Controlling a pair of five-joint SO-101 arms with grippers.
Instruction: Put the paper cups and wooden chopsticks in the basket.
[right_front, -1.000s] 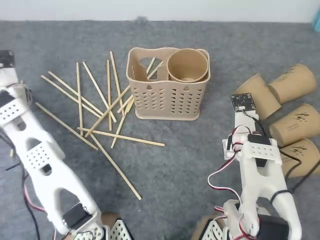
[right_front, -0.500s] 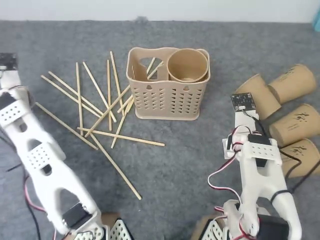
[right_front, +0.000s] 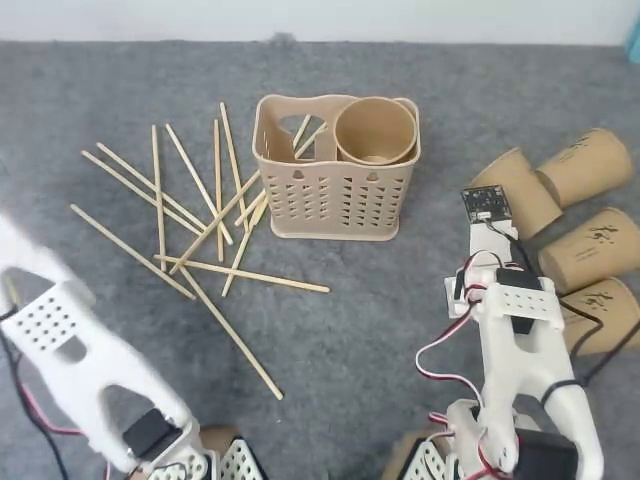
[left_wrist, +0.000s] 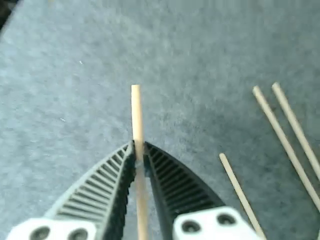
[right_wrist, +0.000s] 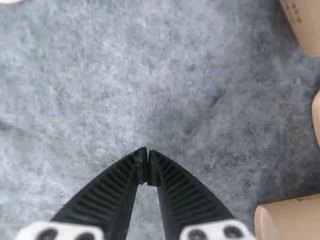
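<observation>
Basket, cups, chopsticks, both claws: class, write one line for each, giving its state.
Basket: upright, partly filled.
Cup in basket: upright, mouth up.
Chopsticks in basket: leaning on end.
Four paper cups: lying on their sides on the carpet.
Loose chopsticks: scattered flat on the carpet.
Left claw: shut on a chopstick.
Right claw: shut, empty.

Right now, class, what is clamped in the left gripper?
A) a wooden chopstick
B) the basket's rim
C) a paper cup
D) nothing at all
A: the left wrist view shows the left gripper shut on a wooden chopstick that sticks out past its tips.
</observation>
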